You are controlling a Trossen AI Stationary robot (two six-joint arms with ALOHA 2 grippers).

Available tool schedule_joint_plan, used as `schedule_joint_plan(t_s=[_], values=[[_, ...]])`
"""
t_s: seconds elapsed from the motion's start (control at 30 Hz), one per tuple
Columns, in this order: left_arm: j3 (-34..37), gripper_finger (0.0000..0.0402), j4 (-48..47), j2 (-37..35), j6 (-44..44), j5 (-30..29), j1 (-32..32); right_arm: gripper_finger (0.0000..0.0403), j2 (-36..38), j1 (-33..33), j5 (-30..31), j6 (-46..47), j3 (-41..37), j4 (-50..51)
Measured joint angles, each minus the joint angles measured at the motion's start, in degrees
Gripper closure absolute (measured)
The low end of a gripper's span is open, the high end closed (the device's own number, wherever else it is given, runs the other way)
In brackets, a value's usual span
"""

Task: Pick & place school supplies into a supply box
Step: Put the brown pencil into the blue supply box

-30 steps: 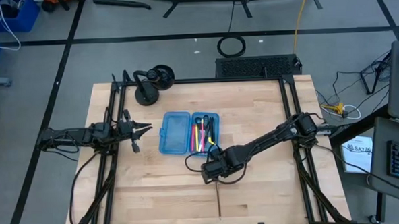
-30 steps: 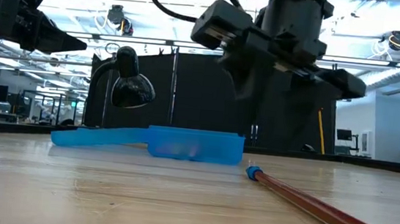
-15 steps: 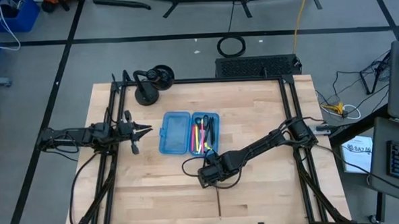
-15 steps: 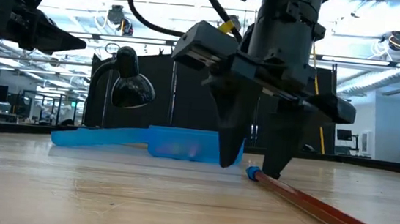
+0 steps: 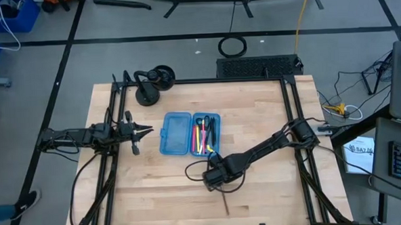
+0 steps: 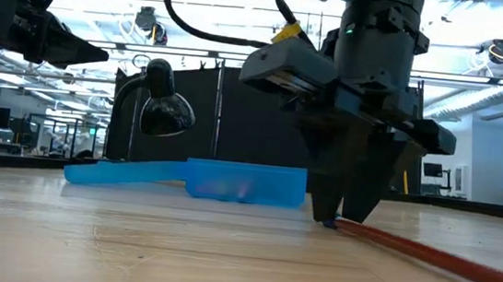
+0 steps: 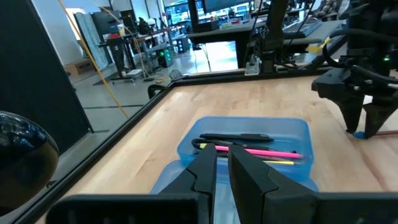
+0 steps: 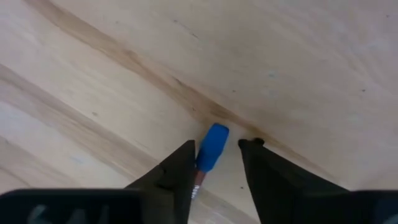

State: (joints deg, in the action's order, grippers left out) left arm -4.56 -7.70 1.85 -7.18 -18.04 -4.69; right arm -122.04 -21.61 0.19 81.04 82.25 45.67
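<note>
One blue-tipped pencil [image 6: 426,254] lies on the wooden surface [image 5: 156,189] near its front edge; we see the right gripper [image 8: 214,163] pointing straight down, jaws apart around the tip. The supply box [image 5: 190,133] sits mid-surface. The left gripper [image 5: 144,129] hovers by the left edge, jaws nearly together.

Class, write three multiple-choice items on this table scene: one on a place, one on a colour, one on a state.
1. Where is the right pincer?
A over the translucent blue plastic supply box
B at the pencil's tip
C off the table

2. What colour is the long reddish-brown pencil's tip?
A blue
B green
C white

3. How is the supply box?
A shut
B open flat
C upside down

Key: B, the fingers straddle the tip; A, right wrist view shows blue; B, both halves lie side by side.
</note>
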Motion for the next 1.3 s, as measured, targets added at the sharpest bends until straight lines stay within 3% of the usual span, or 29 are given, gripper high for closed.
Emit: schedule_joint_plan(t_s=[0.47, 0.8, 1.13, 1.3], values=[[0.0, 0.0355, 0.0, 0.0, 0.0, 0.0, 0.0, 0.0383, 0.1, 0.0, 0.4, -9.0, -1.7, -3.6], [0.0, 0.0355, 0.3, 0.0, 0.0, 0.0, 0.0, 0.0384, 5.3, 1.3, -3.1, -5.2, -1.9, -13.1], [0.0, 0.0355, 0.2, 0.0, 0.0, 0.0, 0.0, 0.0384, 14.5, 5.7, 2.8, -4.0, -2.1, -21.7], [0.0, 0.0355, 0.2, 0.0, 0.2, 0.0, 0.0, 0.0384, 18.3, 12.4, 6.1, -5.6, -1.6, -27.6]])
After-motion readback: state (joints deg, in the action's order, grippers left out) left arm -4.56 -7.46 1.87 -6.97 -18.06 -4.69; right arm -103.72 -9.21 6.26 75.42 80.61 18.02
